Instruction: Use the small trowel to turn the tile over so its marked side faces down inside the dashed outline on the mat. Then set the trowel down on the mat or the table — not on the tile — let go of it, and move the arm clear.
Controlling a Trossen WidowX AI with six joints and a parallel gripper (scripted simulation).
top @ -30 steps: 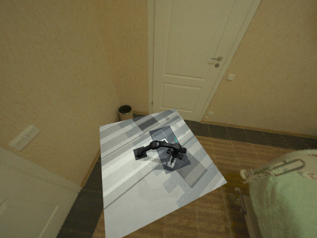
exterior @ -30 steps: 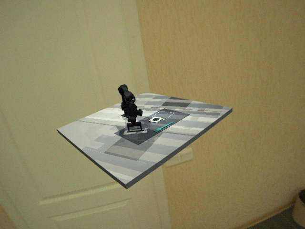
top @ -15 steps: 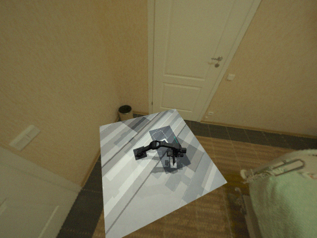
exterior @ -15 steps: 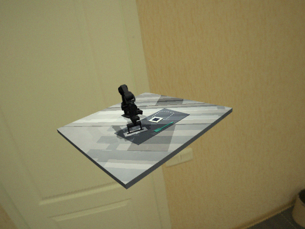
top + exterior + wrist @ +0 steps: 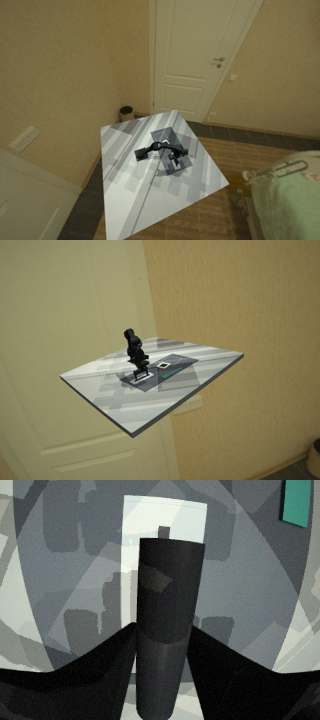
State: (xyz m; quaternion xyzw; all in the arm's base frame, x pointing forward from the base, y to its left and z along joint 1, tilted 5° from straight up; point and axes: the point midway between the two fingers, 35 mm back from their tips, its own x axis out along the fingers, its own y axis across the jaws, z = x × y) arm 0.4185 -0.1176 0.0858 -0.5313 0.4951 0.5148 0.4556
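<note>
- Gripping a dark cylindrical handle (image 5: 167,590) in the pincer (image 5: 176,161) (image 5: 142,375) (image 5: 162,630), narrowed until touching both sides.
- Linked by a short stem at the handle's far end, seemingly, to a white rectangular plate (image 5: 152,374) (image 5: 165,517) underneath.
- Can't tell whether plate and mat are touching.
- Reaching across from a base on the table (image 5: 124,206) (image 5: 129,418) with the black arm (image 5: 155,146) (image 5: 135,351), bent down over the near end of the dark mat (image 5: 188,163) (image 5: 146,387) (image 5: 255,580).
- Showing a dark square inside a pale border on the tile (image 5: 165,141) (image 5: 163,365); lying face up on the mat, just by the dashed outline (image 5: 155,134) (image 5: 177,357), so not turned over yet.
- Lying flat along the mat's side, apart from the pincer: a teal tool (image 5: 177,140) (image 5: 169,374) (image 5: 296,502), thin-handled and wider at one end.
- Can't tell which of the two tools counts as the trowel.
</note>
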